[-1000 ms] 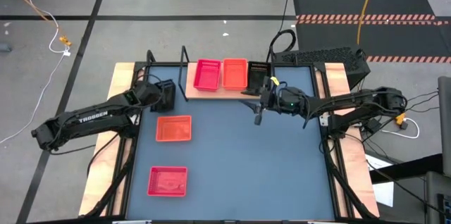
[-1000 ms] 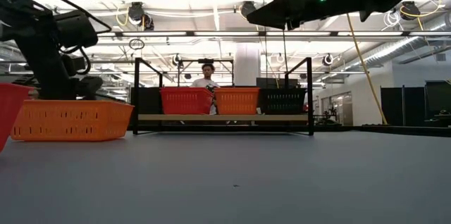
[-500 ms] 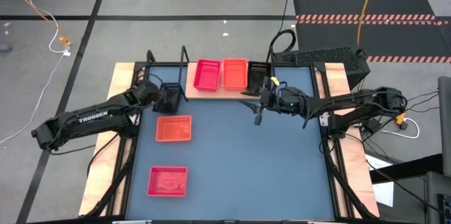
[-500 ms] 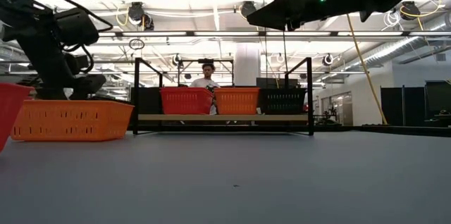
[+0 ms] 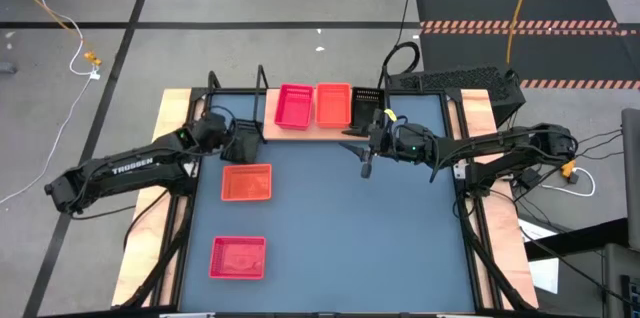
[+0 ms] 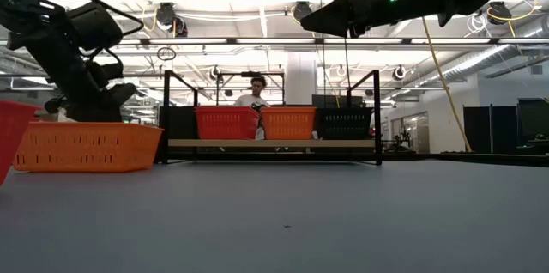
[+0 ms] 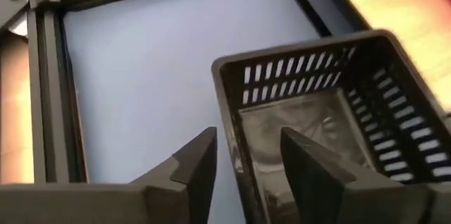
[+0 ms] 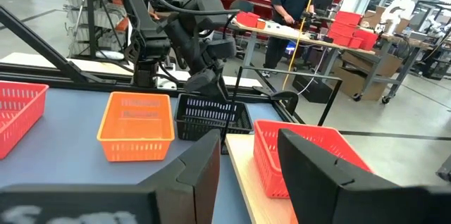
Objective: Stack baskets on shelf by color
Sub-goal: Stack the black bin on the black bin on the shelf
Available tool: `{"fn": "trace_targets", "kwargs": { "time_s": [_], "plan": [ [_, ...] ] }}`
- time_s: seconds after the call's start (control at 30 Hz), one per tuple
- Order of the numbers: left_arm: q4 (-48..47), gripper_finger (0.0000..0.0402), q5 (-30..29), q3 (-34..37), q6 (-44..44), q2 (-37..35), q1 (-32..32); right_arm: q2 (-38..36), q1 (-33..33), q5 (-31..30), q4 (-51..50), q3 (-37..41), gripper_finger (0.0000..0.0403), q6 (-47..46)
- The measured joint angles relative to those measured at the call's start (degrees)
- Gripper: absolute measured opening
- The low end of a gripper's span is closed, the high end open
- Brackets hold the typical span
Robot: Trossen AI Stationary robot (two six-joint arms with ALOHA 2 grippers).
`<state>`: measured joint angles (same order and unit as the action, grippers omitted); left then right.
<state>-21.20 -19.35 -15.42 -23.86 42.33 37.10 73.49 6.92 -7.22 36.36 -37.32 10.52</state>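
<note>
A black basket (image 7: 331, 118) stands on the table left of the shelf (image 5: 310, 131). My left gripper (image 7: 246, 164) is open over its near wall (image 7: 231, 122), one finger outside and one inside, with a gap to each. On the shelf sit a red basket (image 5: 293, 106), an orange basket (image 5: 333, 104) and a black basket (image 5: 367, 108). An orange basket (image 5: 246, 182) and a red basket (image 5: 238, 258) lie on the table. My right gripper (image 5: 367, 165) hovers open, high in front of the shelf, holding nothing.
The shelf's black wire posts (image 6: 165, 114) rise at its ends. A black frame (image 7: 49, 83) runs along the table's edges. Bare tabletop (image 5: 380, 238) spreads over the near right. A person (image 6: 252, 93) stands in the room behind the shelf.
My left gripper has rolled and tipped upward a little above the black basket, shifting slightly toward the shelf. The basket stays on the table.
</note>
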Motion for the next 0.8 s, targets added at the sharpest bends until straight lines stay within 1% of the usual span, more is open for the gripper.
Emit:
{"fn": "trace_targets", "kwargs": {
  "time_s": [0.23, 0.3, 0.47, 0.57, 0.63, 0.8],
  "plan": [
    [-6.0, 0.0103, -0.1, 0.0, -1.9, 1.6, 0.0, 0.0, 0.0, 0.0, 0.0, 0.0, 0.0139, 0.0],
    [-6.2, 0.0085, 0.1, 0.0, -1.9, 2.0, 0.0, 0.0, 0.0, 0.0, 0.0, 0.0, 0.0139, 0.0],
    [-5.3, 0.0016, 0.9, 0.0, -0.4, 1.8, 0.0, 0.0, 0.0, 0.0, 0.3, 0.0, 0.0139, 0.0],
    [-6.2, 0.0011, 0.8, -0.4, -2.2, 1.1, 0.0, 0.0, 0.0, 0.0, 0.3, 0.0, 0.0139, 0.0],
    [-8.5, 0.001, -0.7, -2.3, -4.3, 1.1, 0.0, 0.0, 0.0, 0.0, 0.3, 0.0, 0.0139, 0.1],
    [-16.2, 0.0007, -7.9, -10.8, -5.2, 1.1, -0.7, 0.0, -0.1, 0.0, 0.2, 0.0, 0.0139, 0.2]
  ]
}}
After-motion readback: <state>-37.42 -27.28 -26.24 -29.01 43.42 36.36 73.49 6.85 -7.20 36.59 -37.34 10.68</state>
